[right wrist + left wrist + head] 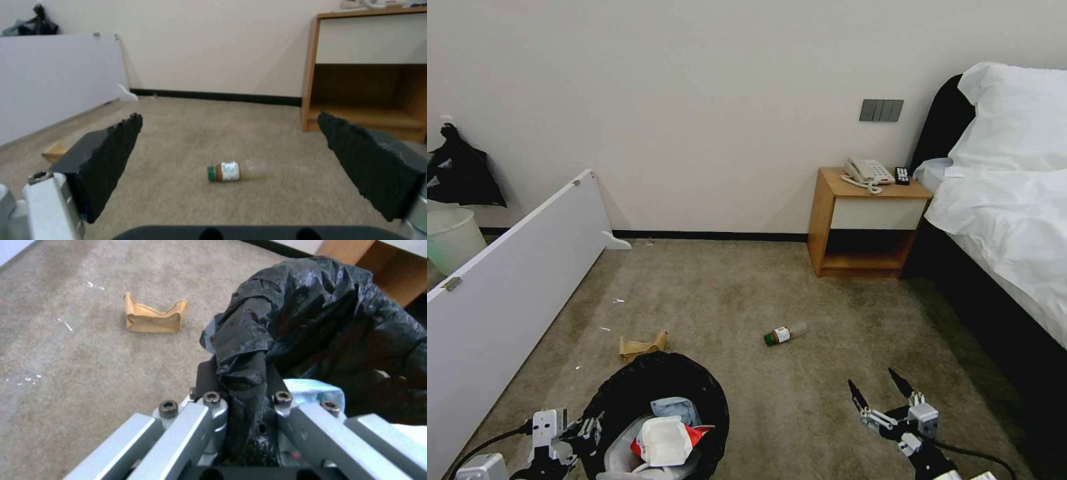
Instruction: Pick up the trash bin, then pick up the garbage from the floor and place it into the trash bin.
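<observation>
The trash bin (627, 390), lined with a crinkled black bag, hangs low at my front left, holding a white box, a red packet and other litter. My left gripper (590, 427) is shut on its left rim; the left wrist view shows its fingers (249, 386) clamped on the black bag (320, 323). On the carpet lies a small green-capped bottle (784, 333) on its side, straight ahead of my right gripper (879, 390), which is open and apart from it. In the right wrist view the bottle (227, 171) lies between the open fingers, farther off. A torn brown paper bag (642, 346) lies beyond the bin.
A white board (514, 280) leans along the left, with a plain white bucket (452, 237) behind it. A wooden nightstand (864, 223) with a phone stands at the wall. The bed (1007, 220) fills the right side. Small white scraps (607, 320) dot the carpet.
</observation>
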